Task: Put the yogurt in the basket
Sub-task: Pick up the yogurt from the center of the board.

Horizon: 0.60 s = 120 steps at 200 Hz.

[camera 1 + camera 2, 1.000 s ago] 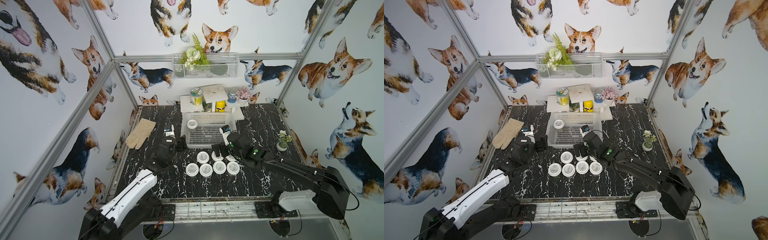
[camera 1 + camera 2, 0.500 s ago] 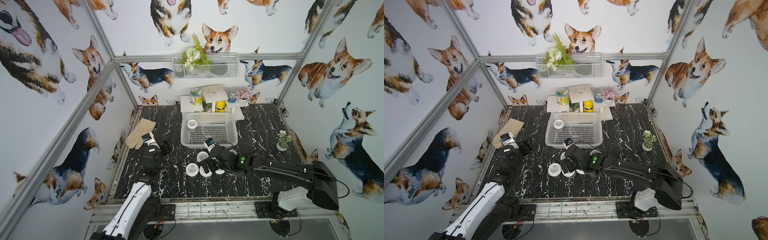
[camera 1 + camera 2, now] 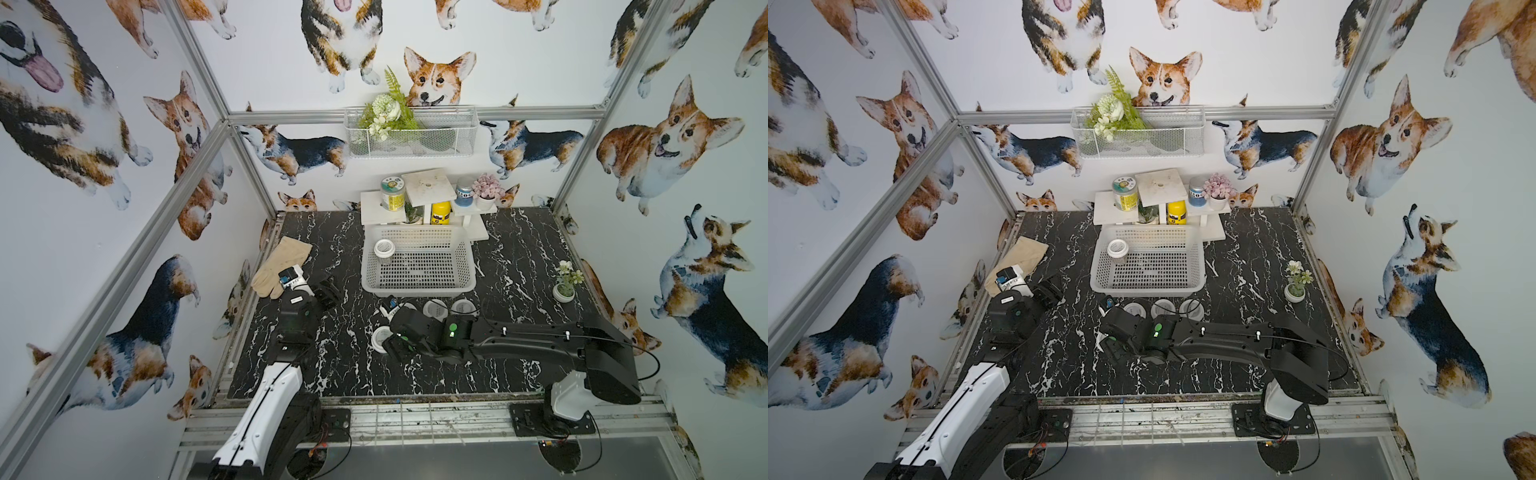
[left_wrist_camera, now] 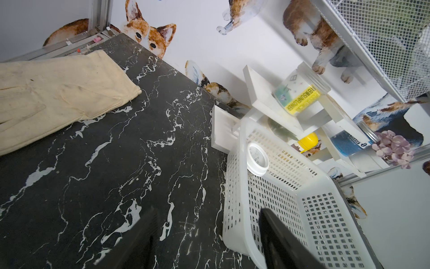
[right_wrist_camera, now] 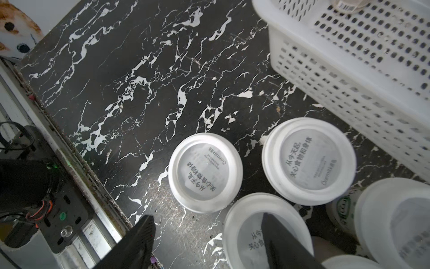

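The white lattice basket point(image 3: 417, 286) point(image 3: 1148, 282) stands mid-table with one yogurt point(image 3: 384, 249) point(image 4: 257, 160) upright in its back left corner. Several more yogurt cups point(image 3: 435, 308) point(image 3: 1163, 308) point(image 5: 206, 172) stand on the black marble in front of it. My right gripper point(image 3: 394, 347) point(image 5: 207, 242) hovers over the front left cups. It is open, one of its fingers point(image 5: 279, 242) across the lid of a cup point(image 5: 244, 223), the other over bare table. My left gripper point(image 3: 329, 293) point(image 4: 207, 233) is open and empty, left of the basket's front left corner.
A beige glove point(image 3: 282, 266) point(image 4: 58, 93) lies at the table's left edge. White stepped shelves point(image 3: 428, 191) behind the basket carry a green-yellow jar point(image 3: 392, 193) and a yellow bottle point(image 3: 440, 212). A small flower pot point(image 3: 564, 291) stands to the right. A wire basket point(image 3: 411, 135) hangs on the wall.
My right arm has swung left and toward the table's front, over the front cups, and its jaws have narrowed. My left arm has drawn back a little to the left.
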Each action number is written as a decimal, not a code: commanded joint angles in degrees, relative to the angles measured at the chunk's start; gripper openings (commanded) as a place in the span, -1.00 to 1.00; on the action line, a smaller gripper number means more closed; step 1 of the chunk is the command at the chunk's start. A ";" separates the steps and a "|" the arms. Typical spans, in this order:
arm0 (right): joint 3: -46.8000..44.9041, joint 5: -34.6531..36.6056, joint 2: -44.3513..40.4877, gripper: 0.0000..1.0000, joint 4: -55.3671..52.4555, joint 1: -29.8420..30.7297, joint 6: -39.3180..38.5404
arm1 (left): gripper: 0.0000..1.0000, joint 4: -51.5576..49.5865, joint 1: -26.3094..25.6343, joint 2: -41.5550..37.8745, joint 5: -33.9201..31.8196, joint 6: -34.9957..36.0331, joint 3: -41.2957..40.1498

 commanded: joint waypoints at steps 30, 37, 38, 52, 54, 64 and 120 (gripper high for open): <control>2.48 -1.23 3.85 0.44 -1.26 0.45 -0.61 | 0.35 2.19 0.78 0.02 2.24 -0.64 -0.42; 2.66 -1.09 4.06 0.43 -1.05 0.47 -0.61 | 0.35 2.26 0.92 -0.07 2.34 -0.81 -0.51; 2.66 -1.09 4.07 0.43 -1.02 0.43 -0.64 | 0.34 2.27 0.96 -0.09 2.34 -0.81 -0.54; 2.76 -0.56 4.40 0.43 -0.48 0.41 -0.68 | 0.35 2.36 1.22 -0.28 2.52 -0.86 -0.65; 2.80 -0.47 4.43 0.43 -0.43 0.47 -0.62 | 0.35 2.36 1.24 -0.27 2.56 -0.90 -0.69; 3.00 -0.04 4.76 0.43 -0.36 0.48 -0.64 | 0.34 2.39 1.43 -0.22 2.74 -0.93 -0.73; 5.03 0.95 7.63 0.50 -0.74 0.32 -1.41 | 0.35 2.63 1.78 0.04 3.24 -1.00 -0.73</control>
